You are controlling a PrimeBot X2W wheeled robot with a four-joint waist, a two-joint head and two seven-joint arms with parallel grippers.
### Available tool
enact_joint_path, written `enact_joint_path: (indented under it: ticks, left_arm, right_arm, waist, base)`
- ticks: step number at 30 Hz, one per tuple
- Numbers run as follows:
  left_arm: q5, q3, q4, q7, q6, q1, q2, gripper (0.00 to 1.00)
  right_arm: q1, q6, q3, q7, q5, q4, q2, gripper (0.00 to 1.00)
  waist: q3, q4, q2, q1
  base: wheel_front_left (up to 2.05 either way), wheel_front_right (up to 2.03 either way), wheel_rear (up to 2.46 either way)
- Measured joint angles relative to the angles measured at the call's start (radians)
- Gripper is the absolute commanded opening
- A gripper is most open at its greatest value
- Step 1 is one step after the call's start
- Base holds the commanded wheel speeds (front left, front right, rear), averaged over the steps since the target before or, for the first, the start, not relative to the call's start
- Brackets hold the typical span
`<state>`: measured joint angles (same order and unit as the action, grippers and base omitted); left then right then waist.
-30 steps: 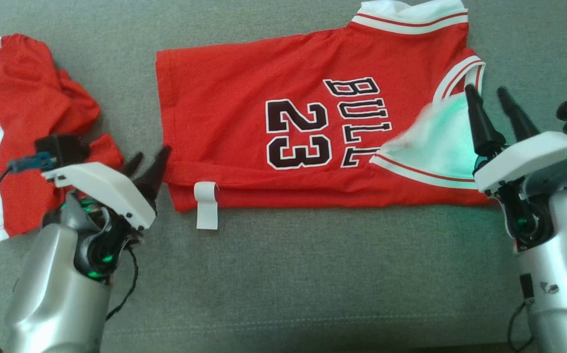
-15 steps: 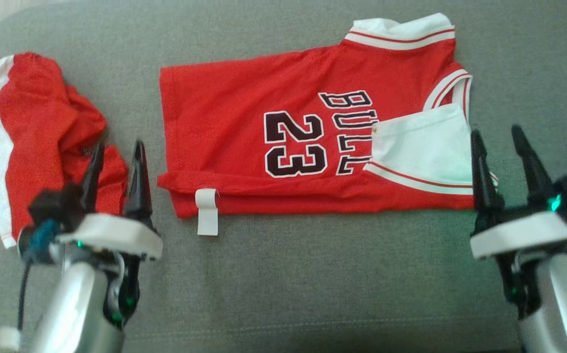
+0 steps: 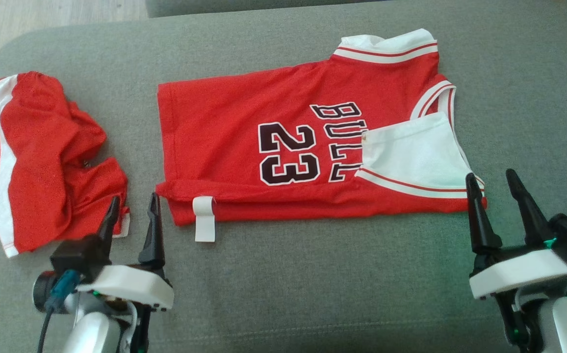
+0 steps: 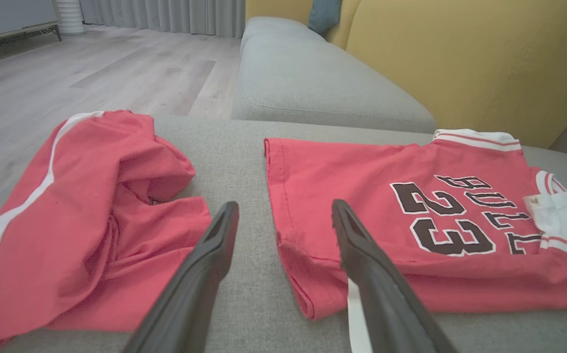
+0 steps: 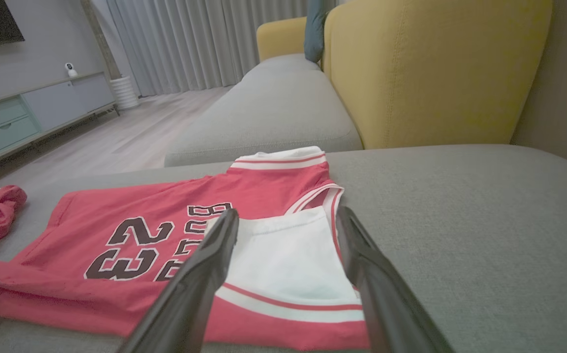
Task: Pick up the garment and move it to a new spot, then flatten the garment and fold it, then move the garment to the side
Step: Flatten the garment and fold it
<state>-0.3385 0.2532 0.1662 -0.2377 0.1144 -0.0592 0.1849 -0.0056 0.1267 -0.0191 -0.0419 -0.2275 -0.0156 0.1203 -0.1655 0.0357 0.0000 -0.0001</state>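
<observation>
The jersey [image 3: 215, 127] is lying on the sofa [image 3: 313, 294]; left hand [image 3: 134, 198] and right hand [image 3: 489, 174] are hovering released beside its near corners.

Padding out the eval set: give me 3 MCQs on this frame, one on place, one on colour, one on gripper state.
1. Where does the crumpled red garment lie relative to the jersey?
A. On the robot's left of it, apart from it
B. On top of it
C. On the robot's right of it

2. What colour is the label hanging off the jersey's hem?
A. Black
B. White
C. Yellow

3. How do the left gripper and right gripper stand?
A. Left shut on the jersey
B. Right shut on the label
C. Both open, holding nothing

Answers:
1 A: the grey cushion shows between the two in the head view.
2 B: it is a white strip lying on the grey cushion.
3 C: each pair of fingers is spread and grips nothing.
</observation>
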Motion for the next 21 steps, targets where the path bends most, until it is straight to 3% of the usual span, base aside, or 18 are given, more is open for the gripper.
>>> enact_joint_path:
  ticks: [10, 21]
  left_arm:
    - [-0.048, 0.049, 0.115, 0.106, -0.063, -0.023, 0.002, 1.00]
    - [-0.117, 0.055, 0.270, 0.158, -0.133, -0.159, -0.011, 1.00]
  right_arm:
    - [-0.012, 0.000, 0.042, 0.089, -0.002, -0.114, 0.015, 1.00]
    - [-0.142, 0.000, 0.054, 0.170, -0.060, -0.268, 0.045, 1.00]
  waist:
    - [-0.039, -0.001, 0.0000, 0.0000]
    - [-0.105, 0.005, 0.0000, 0.0001]
  base:
    - [0.00, 0.00, 0.00]
    - [0.00, 0.00, 0.00]
